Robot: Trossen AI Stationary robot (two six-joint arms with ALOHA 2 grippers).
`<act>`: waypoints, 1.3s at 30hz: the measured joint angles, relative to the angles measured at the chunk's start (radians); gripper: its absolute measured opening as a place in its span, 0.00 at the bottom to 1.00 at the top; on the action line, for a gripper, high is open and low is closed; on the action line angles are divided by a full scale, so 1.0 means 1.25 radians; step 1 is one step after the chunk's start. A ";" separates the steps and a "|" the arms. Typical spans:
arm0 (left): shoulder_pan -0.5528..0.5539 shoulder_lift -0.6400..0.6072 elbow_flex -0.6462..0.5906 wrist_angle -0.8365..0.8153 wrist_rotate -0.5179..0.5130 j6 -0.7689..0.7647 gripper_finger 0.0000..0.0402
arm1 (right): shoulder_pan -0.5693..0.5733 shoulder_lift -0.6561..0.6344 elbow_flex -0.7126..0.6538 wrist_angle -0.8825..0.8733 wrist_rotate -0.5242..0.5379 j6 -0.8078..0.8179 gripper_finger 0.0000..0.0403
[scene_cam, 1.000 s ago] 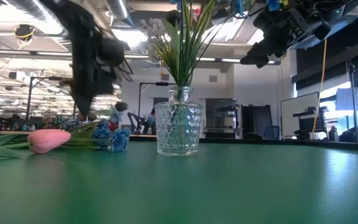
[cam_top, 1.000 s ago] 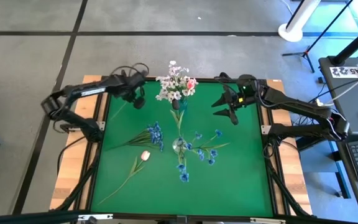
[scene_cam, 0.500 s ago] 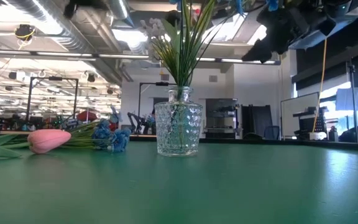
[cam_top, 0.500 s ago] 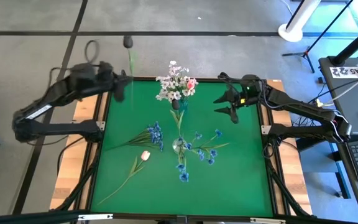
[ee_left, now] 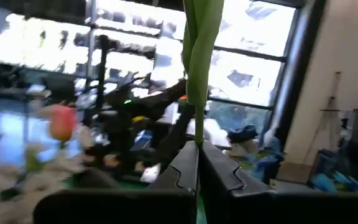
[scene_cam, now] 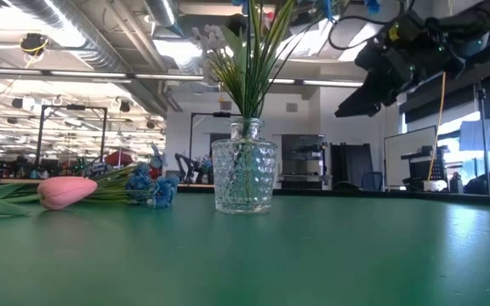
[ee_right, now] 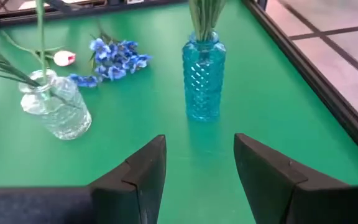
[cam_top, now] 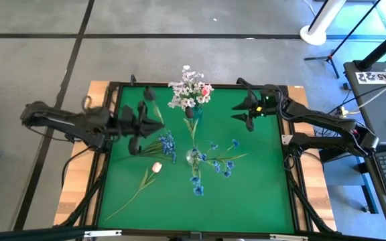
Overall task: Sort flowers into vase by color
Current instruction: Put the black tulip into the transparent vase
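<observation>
My left gripper [cam_top: 141, 127] hovers over the left part of the green table, shut on a flower with a dark bud [cam_top: 148, 94]. In the left wrist view its fingers [ee_left: 197, 148] are closed on a green stem. My right gripper [cam_top: 245, 111] is open, above the far right part, facing the blue vase [ee_right: 204, 78]. The blue vase [cam_top: 191, 112] holds white blossoms and a pink bud [cam_top: 205, 90]. The clear vase [cam_top: 193, 157] holds blue sprigs. A blue sprig [cam_top: 167, 144] and a pink tulip [cam_top: 156, 167] lie flat on the table. My left gripper pinches the dark-budded flower's green stem [ee_left: 199, 127] between its two fingertips. The stem and a leaf [ee_left: 201, 43] run straight on past the fingers. The flower is lifted clear of the table, its bud [cam_top: 148, 94] toward the far edge.
The two vases stand in the table's middle line, the blue one far, the clear one [scene_cam: 245, 174] nearer. The pink tulip [scene_cam: 66, 191] and blue sprig [scene_cam: 151, 189] lie left of the clear vase. The near right part of the table [cam_top: 260, 194] is bare green.
My left gripper rose from the far left of the table with the dark-budded flower, swung out past the far left corner, then came back toward the near edge over the table's left part. The flower is lifted clear. My right gripper drew slightly toward the far edge.
</observation>
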 joint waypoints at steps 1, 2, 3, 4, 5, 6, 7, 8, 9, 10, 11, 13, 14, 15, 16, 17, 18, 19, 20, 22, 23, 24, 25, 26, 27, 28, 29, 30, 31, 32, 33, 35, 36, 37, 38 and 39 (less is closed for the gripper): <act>-0.018 0.017 -0.023 0.058 -0.004 0.014 0.00 | 0.000 0.000 -0.016 0.027 0.001 0.016 0.47; -0.032 0.037 -0.045 0.109 -0.006 0.024 0.00 | 0.000 0.000 -0.029 0.053 0.001 0.032 0.47; -0.044 0.059 -0.064 0.155 -0.011 0.031 0.00 | 0.000 0.000 -0.043 0.081 0.002 0.047 0.47; -0.052 0.084 -0.079 0.203 -0.017 0.036 0.00 | 0.000 0.000 -0.056 0.110 0.002 0.065 0.47; -0.060 0.112 -0.091 0.253 -0.023 0.043 0.00 | 0.000 0.000 -0.069 0.139 0.002 0.085 0.47; -0.064 0.140 -0.098 0.293 -0.025 0.049 0.00 | 0.001 0.000 -0.083 0.173 0.002 0.103 0.47; -0.068 0.170 -0.101 0.324 -0.027 0.053 0.00 | 0.001 0.000 -0.096 0.207 -0.001 0.117 0.47; -0.069 0.201 -0.101 0.354 -0.026 0.055 0.00 | 0.001 0.000 -0.107 0.235 -0.002 0.126 0.47; -0.069 0.233 -0.100 0.385 -0.026 0.055 0.00 | 0.001 0.000 -0.117 0.260 -0.005 0.140 0.47; -0.069 0.264 -0.097 0.409 -0.026 0.055 0.00 | 0.001 0.000 -0.124 0.276 -0.009 0.144 0.47; -0.069 0.290 -0.093 0.428 -0.023 0.055 0.00 | 0.001 0.000 -0.132 0.290 -0.014 0.147 0.47; -0.068 0.333 -0.081 0.445 -0.021 0.055 0.00 | 0.001 0.000 -0.146 0.311 -0.016 0.160 0.47; -0.068 0.350 -0.077 0.447 -0.021 0.054 0.00 | 0.001 0.000 -0.152 0.320 -0.016 0.162 0.47; -0.068 0.368 -0.075 0.447 -0.021 0.054 0.00 | 0.001 0.000 -0.157 0.323 -0.016 0.163 0.47; -0.068 0.384 -0.073 0.446 -0.025 0.051 0.00 | 0.001 0.000 -0.161 0.324 -0.016 0.164 0.47; -0.068 0.398 -0.070 0.444 -0.027 0.048 0.00 | 0.001 0.000 -0.165 0.325 -0.016 0.164 0.47; -0.068 0.409 -0.069 0.443 -0.028 0.045 0.00 | 0.001 0.000 -0.168 0.324 -0.016 0.164 0.47; -0.068 0.418 -0.069 0.443 -0.037 0.044 0.00 | 0.001 0.000 -0.170 0.324 -0.017 0.164 0.47; -0.068 0.425 -0.068 0.445 -0.053 0.044 0.00 | 0.001 0.000 -0.172 0.325 -0.019 0.164 0.47; -0.068 0.441 -0.067 0.446 -0.091 0.044 0.00 | 0.001 0.000 -0.177 0.325 -0.023 0.164 0.47; -0.068 0.447 -0.067 0.446 -0.106 0.047 0.00 | 0.001 0.000 -0.177 0.322 -0.023 0.164 0.47; -0.068 0.451 -0.067 0.446 -0.114 0.050 0.00 | 0.001 0.000 -0.177 0.321 -0.023 0.164 0.47; -0.068 0.455 -0.067 0.450 -0.119 0.052 0.00 | 0.001 0.000 -0.177 0.321 -0.027 0.164 0.47; -0.068 0.455 -0.067 0.454 -0.123 0.055 0.00 | 0.001 0.000 -0.177 0.321 -0.034 0.164 0.47; -0.068 0.455 -0.067 0.455 -0.126 0.057 0.00 | 0.001 0.000 -0.177 0.321 -0.043 0.164 0.47; -0.068 0.455 -0.067 0.454 -0.126 0.056 0.00 | 0.001 0.000 -0.177 0.321 -0.049 0.164 0.47; -0.068 0.455 -0.067 0.451 -0.126 0.056 0.00 | 0.001 0.000 -0.177 0.322 -0.054 0.164 0.47; -0.068 0.455 -0.067 0.445 -0.126 0.053 0.00 | 0.001 0.000 -0.177 0.322 -0.059 0.164 0.47; -0.068 0.455 -0.067 0.435 -0.126 0.048 0.00 | 0.001 0.000 -0.177 0.322 -0.059 0.164 0.47; -0.068 0.455 -0.067 0.423 -0.127 0.039 0.00 | 0.001 0.000 -0.177 0.323 -0.058 0.164 0.47; -0.068 0.455 -0.067 0.409 -0.127 0.029 0.00 | 0.001 0.000 -0.177 0.324 -0.058 0.163 0.47; -0.068 0.455 -0.067 0.381 -0.127 0.008 0.00 | 0.001 0.000 -0.177 0.324 -0.059 0.163 0.47; -0.068 0.455 -0.067 0.365 -0.131 0.005 0.00 | 0.001 0.000 -0.177 0.324 -0.065 0.163 0.47; -0.068 0.455 -0.067 0.346 -0.134 -0.002 0.00 | 0.001 0.000 -0.177 0.327 -0.068 0.163 0.47; -0.068 0.455 -0.067 0.325 -0.135 -0.011 0.01 | 0.001 0.000 -0.177 0.331 -0.073 0.163 0.47; -0.069 0.456 -0.067 0.308 -0.136 -0.019 0.02 | 0.001 0.000 -0.177 0.337 -0.079 0.164 0.47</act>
